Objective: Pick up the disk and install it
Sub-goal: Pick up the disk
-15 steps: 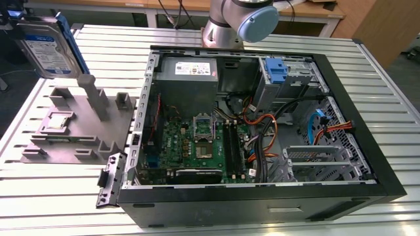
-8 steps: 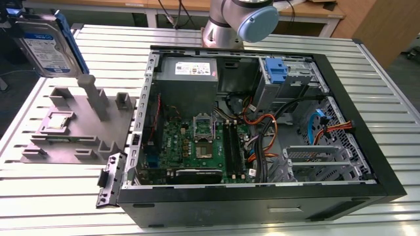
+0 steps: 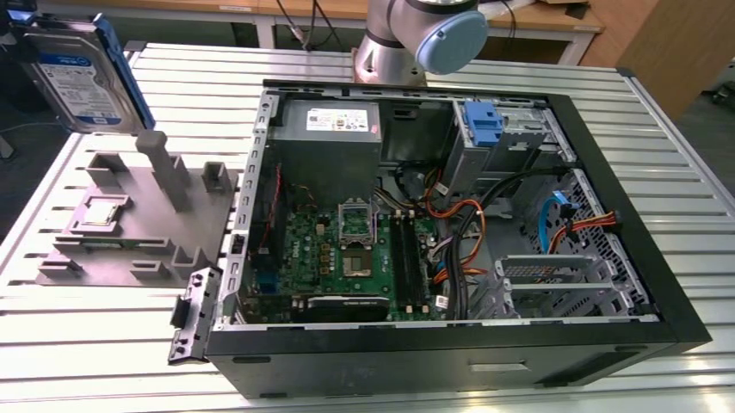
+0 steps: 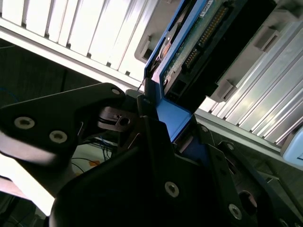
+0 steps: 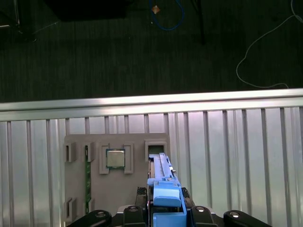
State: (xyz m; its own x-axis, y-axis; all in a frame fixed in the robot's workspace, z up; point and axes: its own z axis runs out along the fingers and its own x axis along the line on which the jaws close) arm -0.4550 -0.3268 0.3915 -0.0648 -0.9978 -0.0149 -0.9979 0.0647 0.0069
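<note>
Gripping the disk (image 3: 78, 76) edge-up above the grey fixture tray (image 3: 138, 215) at the exterior view's far left, gripper (image 5: 166, 217) fingers clamped on its blue bracket (image 5: 165, 191); best moved slowly, clear of the case (image 3: 460, 348) wall.

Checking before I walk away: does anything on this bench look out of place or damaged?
Nothing damaged. The disk hangs tilted above the grey fixture, but the gripper grips its blue bracket.
</note>
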